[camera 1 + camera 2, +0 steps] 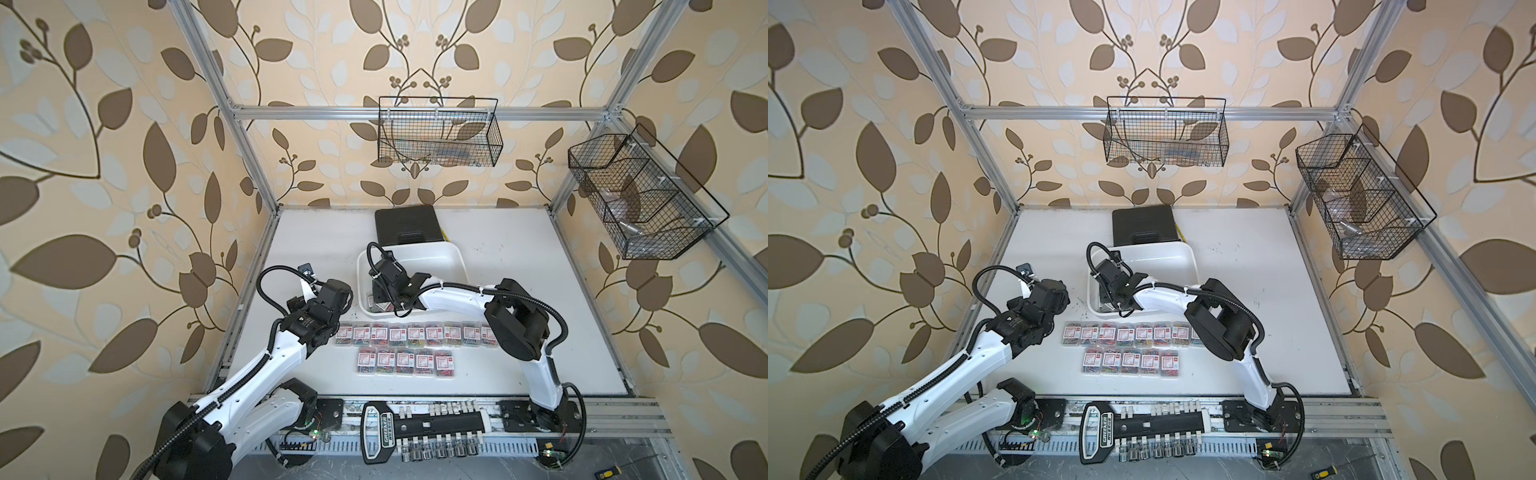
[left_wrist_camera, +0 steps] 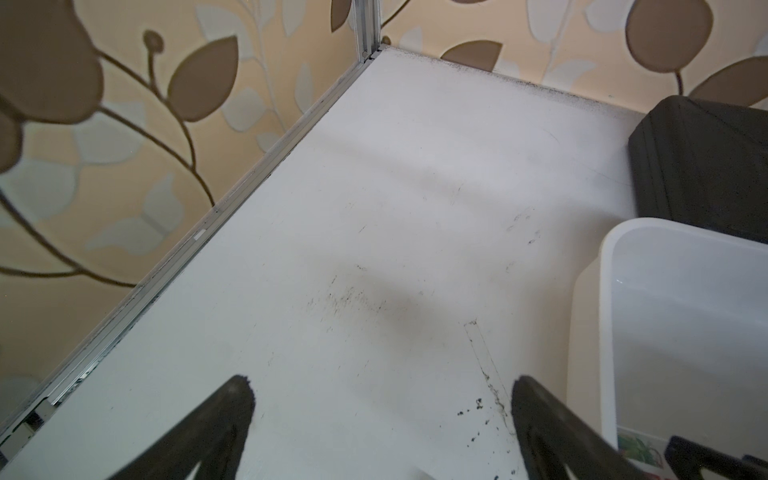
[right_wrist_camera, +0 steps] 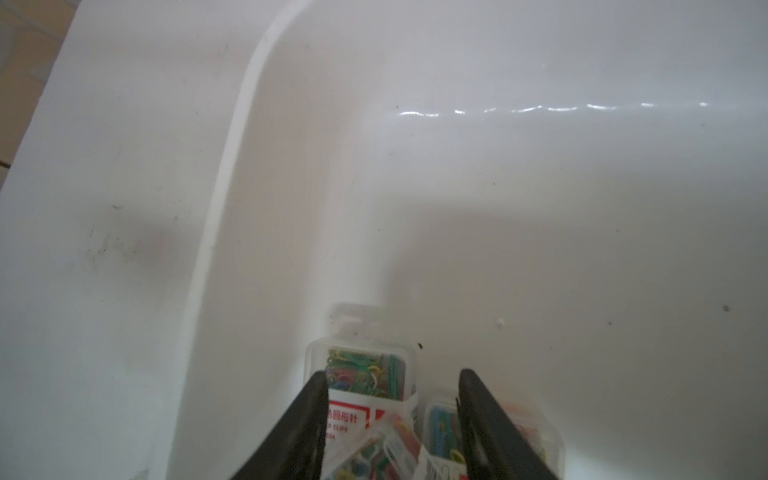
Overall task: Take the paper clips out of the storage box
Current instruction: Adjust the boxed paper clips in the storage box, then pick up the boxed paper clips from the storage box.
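**Right gripper down among the clips in the box**

We see the right gripper reaching into the box at its near left corner. Its jaws stand partway in on either side of a pack of clips tilted against other packs lying on the box floor. We cannot tell whether they clamp it. The left gripper hangs just left of the box over the table, jaws spread wide and holding nothing. In front of the box, more clips lie on the table in two rows: nine packs nearer the box, five farther from it. A black case sits just behind the box.
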Robot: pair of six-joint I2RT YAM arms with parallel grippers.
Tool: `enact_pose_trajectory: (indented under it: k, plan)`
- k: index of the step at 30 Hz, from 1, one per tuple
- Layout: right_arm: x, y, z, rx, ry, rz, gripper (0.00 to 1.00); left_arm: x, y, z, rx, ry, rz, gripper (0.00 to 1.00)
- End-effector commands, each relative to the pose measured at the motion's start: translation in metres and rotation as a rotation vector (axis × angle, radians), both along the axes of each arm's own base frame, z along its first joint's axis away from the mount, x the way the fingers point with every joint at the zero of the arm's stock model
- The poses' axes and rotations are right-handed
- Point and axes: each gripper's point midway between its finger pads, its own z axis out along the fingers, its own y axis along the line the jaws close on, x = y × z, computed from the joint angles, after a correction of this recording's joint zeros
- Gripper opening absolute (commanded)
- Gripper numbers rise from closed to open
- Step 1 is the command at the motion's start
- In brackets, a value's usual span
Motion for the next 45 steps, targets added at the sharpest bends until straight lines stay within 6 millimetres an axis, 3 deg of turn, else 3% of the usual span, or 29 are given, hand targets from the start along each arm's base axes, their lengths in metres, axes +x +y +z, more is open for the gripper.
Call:
enact_pose_trajectory:
  k: [1,4,7,13,21,26,31,35,38,45]
  plan:
    - [0.001,-0.004,0.018,0.009,-0.026,-0.003,0.51,-0.003,0.007,0.004,0.021,-0.014,0.039,0.99]
    - [0.002,-0.008,0.019,-0.002,-0.024,-0.003,0.53,-0.003,0.007,0.003,0.021,-0.013,0.039,0.99]
    - [-0.003,-0.014,0.020,-0.034,-0.032,0.015,0.66,-0.004,0.007,0.003,0.020,-0.014,0.039,0.99]
    - [-0.023,-0.005,0.022,-0.148,-0.088,0.234,0.79,-0.005,0.008,0.004,0.017,-0.022,0.042,0.99]
    - [-0.020,-0.015,-0.007,-0.206,-0.004,0.303,0.80,-0.005,0.009,0.005,0.017,-0.024,0.045,0.99]
    - [-0.012,-0.020,-0.012,-0.252,-0.009,0.285,0.79,-0.005,0.009,0.005,0.021,-0.022,0.047,0.99]
    - [0.011,-0.054,-0.013,-0.262,-0.001,0.155,0.69,-0.005,0.010,0.005,0.025,-0.020,0.052,0.99]
    - [0.027,-0.087,-0.011,-0.231,0.001,0.054,0.63,-0.004,0.010,0.004,0.032,-0.016,0.056,0.99]
    - [0.033,-0.099,-0.005,-0.211,-0.008,0.021,0.63,-0.004,0.011,0.004,0.038,-0.011,0.060,0.99]
    - [0.028,-0.100,0.027,-0.170,-0.067,0.019,0.69,-0.004,0.012,0.005,0.042,-0.011,0.070,0.99]
